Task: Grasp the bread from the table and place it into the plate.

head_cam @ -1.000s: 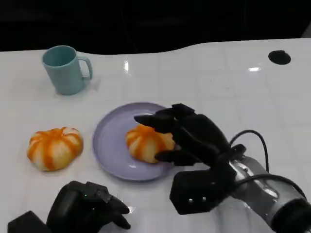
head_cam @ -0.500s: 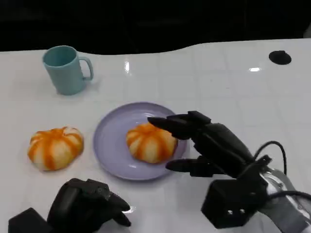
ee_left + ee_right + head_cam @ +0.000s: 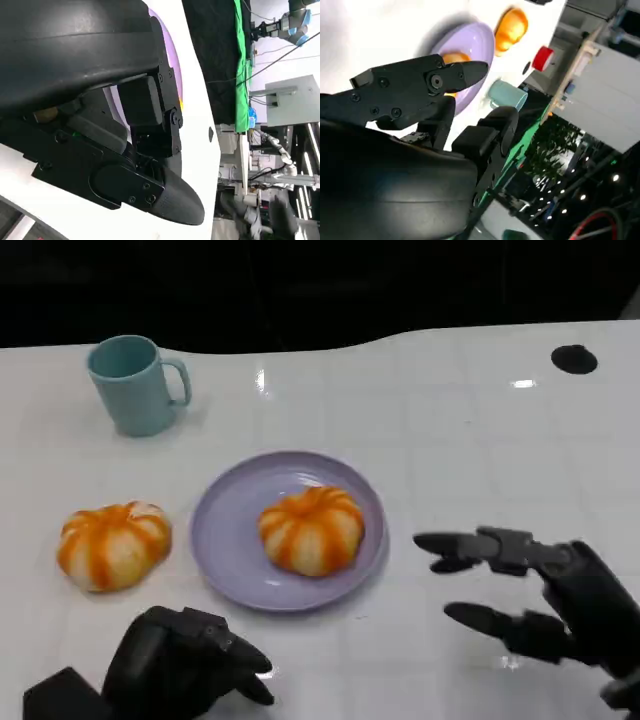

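White glossy bench [image 3: 450,430], faint tile-like grid lines, bright ceiling-light glare spots on the surface. Round black hole [image 3: 574,358] near its far right corner. Beyond the far edge: dark, nothing resolvable from the head view. Left wrist view: green curtain [image 3: 242,75] past the bench edge, grey cabinet [image 3: 290,102], another robot arm [image 3: 292,22] in the room, cables, lab clutter. Right wrist view: red cylinder [image 3: 542,58] by the bench, pale wall panel [image 3: 610,100], small lights in a dark area.
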You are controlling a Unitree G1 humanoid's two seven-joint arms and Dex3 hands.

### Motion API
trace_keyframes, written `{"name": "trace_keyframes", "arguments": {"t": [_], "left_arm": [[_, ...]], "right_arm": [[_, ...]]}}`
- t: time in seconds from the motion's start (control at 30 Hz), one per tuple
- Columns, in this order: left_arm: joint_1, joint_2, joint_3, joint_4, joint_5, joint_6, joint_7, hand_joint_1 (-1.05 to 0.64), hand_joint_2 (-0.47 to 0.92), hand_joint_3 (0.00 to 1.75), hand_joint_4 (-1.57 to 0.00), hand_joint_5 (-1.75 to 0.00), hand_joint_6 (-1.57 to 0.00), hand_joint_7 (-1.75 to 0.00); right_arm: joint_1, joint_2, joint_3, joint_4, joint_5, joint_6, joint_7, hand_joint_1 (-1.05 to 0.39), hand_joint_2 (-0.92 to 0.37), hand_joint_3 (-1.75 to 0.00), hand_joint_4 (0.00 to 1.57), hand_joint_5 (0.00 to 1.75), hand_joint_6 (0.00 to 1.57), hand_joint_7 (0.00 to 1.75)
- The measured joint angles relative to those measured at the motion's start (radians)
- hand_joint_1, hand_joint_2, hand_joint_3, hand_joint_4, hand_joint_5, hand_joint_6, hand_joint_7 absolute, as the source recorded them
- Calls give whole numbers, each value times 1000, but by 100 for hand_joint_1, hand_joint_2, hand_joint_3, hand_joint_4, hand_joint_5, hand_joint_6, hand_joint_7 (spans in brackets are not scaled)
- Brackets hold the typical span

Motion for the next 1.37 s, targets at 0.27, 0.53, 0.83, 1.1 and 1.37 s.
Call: {"name": "trace_keyframes", "arguments": {"t": [0.27,0.53,0.83,1.1,1.37], "left_arm": [[2,6,0,-2,-1,0,0,-105,90,0,-145,-63,-157,-21],[27,11,0,-21,-2,0,0,-105,91,1,-145,-63,-157,-22],[31,12,-1,-22,-2,-2,0,-105,90,0,-145,-63,-157,-23],[32,11,-1,-28,-3,-2,0,-105,90,0,-145,-63,-157,-22],[33,11,-3,-33,-2,-2,0,-105,90,0,-145,-63,-157,-23]], "right_arm": [[110,46,-42,-62,133,58,70,-17,-92,-32,72,117,84,75],[129,91,-56,-59,70,78,62,-19,-68,-82,77,169,74,127],[130,117,-63,-43,8,110,34,-19,-60,-97,76,175,72,136],[130,119,-69,-43,-3,127,35,-21,-58,-98,78,175,72,136],[130,125,-76,-43,-3,130,36,-20,-59,-98,75,175,71,135]]}}
